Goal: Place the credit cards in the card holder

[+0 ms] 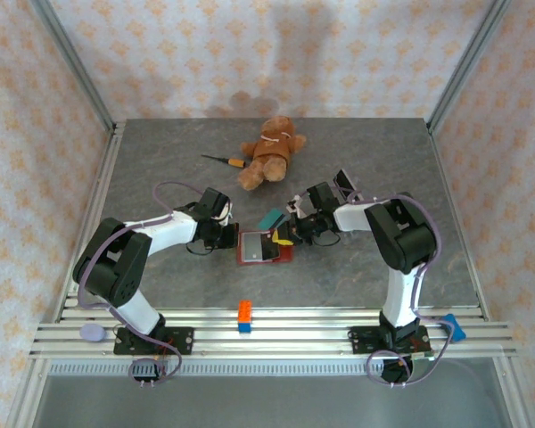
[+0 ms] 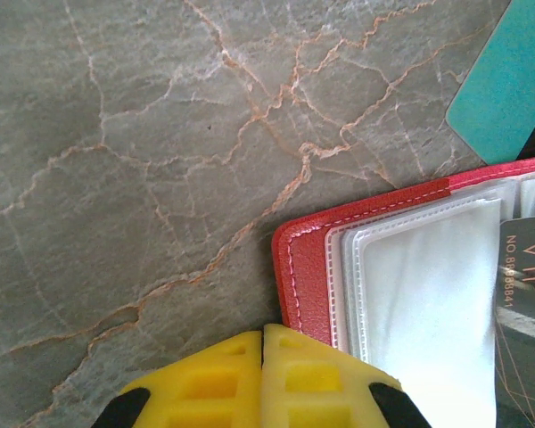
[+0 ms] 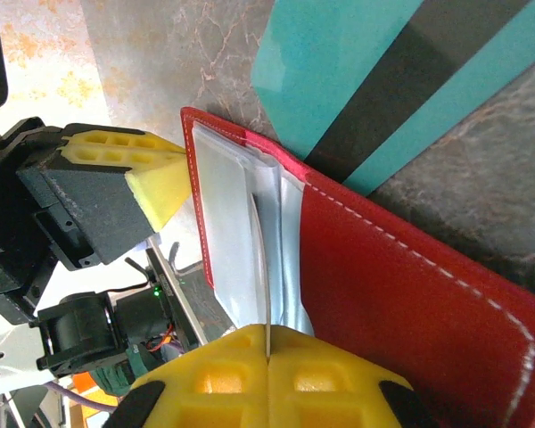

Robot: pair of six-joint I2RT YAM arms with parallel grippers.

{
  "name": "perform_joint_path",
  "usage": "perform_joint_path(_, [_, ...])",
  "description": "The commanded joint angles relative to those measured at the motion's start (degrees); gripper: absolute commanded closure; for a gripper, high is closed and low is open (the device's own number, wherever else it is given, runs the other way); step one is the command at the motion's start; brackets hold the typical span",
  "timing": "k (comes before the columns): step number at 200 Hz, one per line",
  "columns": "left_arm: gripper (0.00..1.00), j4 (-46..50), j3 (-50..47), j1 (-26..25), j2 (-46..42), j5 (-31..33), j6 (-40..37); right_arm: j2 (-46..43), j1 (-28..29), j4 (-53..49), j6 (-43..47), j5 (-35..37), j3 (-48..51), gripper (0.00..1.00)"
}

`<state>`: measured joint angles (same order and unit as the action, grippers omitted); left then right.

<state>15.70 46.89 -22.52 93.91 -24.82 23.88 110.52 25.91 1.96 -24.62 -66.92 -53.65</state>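
Both jaws pressed together at the card holder (image 3: 410, 294); overhead, a teddy bear (image 1: 269, 150).

Overhead rear view, wrist close-ups sharing card holder (image 1: 260, 247)

Both arms bend in toward the table's middle, wrists low, their tips facing each other. The left gripper (image 2: 263, 346) has its yellow pads (image 2: 209, 379) pressed flat together. The right gripper (image 3: 267, 346), pads together, pinches a black card at the holder (image 3: 410, 294).
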Motion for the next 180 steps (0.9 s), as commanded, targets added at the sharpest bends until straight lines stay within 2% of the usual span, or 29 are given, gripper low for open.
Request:
perform_joint_path(1, [1.00,0.21,0.30,0.02,1.00,2.65,-1.05,1.91,-0.25,2.38,-1.35,-0.27,-0.82,0.96])
perform_joint_path(63, [1.00,-0.06,0.11,0.02,1.37,2.31,-1.04,3.23,-0.07,6.95,-4.43,-1.24,-1.20,0.95])
perform_joint_path(180, [1.00,-0.06,-0.05,0.07,0.76,2.67,-0.76,4.26,1.25,6.98,-4.78,-1.40,-0.54,0.92])
